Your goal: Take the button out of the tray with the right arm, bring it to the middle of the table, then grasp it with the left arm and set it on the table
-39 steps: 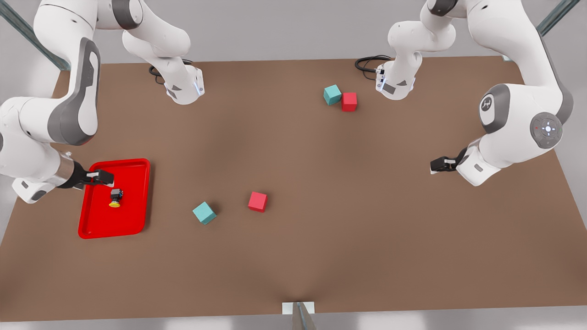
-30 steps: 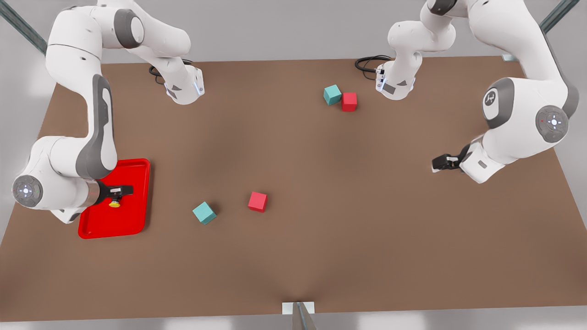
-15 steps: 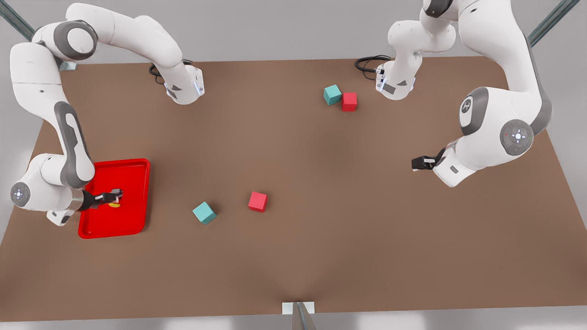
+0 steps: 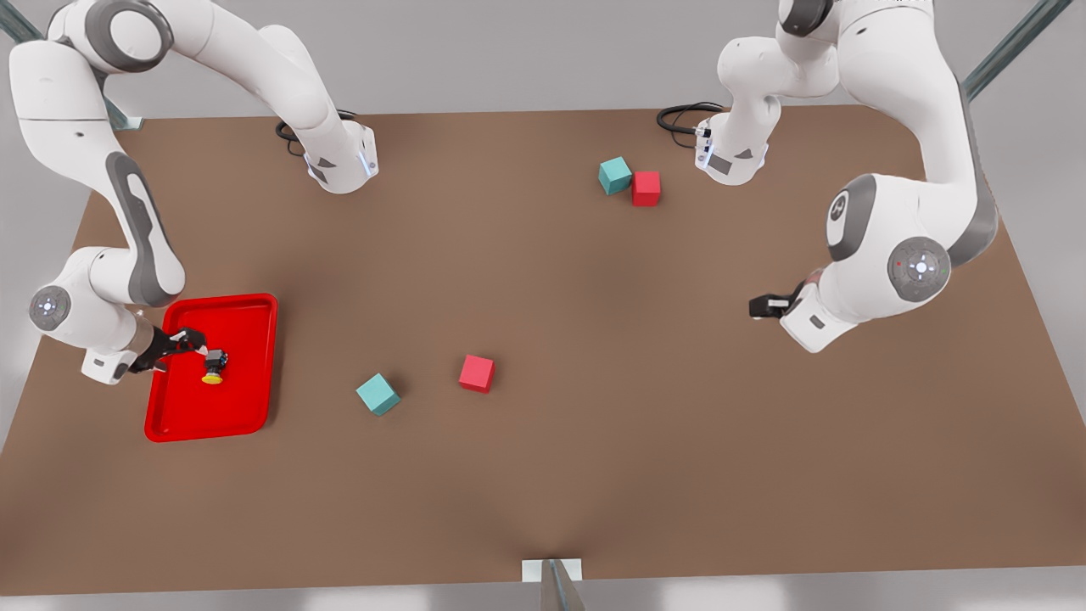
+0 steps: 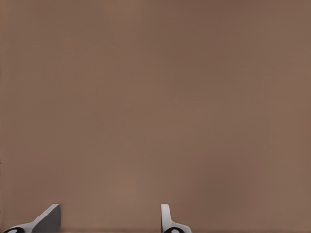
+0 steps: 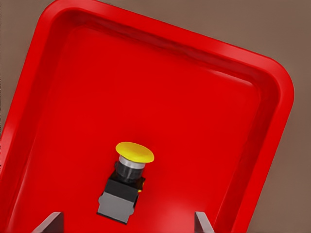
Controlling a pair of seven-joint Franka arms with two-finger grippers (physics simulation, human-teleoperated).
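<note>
We see the button (image 4: 213, 367) lying on its side inside the red tray (image 4: 246, 407), its yellow cap toward the front view's bottom and its dark boxy base toward the top; the tray sits on the brown counter (image 4: 594, 441) near the front view's left edge. The right claw (image 4: 188, 341) is over the tray just beside the button, on the side nearer the front view's left, and it holds nothing. In the right wrist view the button (image 6: 127, 184) lies between the two fingertips (image 6: 48, 224), which stand spread wide apart with red tray floor (image 6: 194, 136) between them and the button, so this claw is released. The left claw (image 4: 758, 307) is over bare counter toward the front view's right, well apart from the tray and from the cubes. In the left wrist view its two fingertips (image 5: 46, 221) stand apart with only brown counter (image 5: 155, 97) beyond them, so it too is released and empty. A teal cube (image 4: 377, 395) and a red cube (image 4: 477, 373) sit near each other on the counter between the tray and the middle, and a second teal cube (image 4: 614, 175) touches or nearly touches a second red cube (image 4: 646, 187) farther back.
</note>
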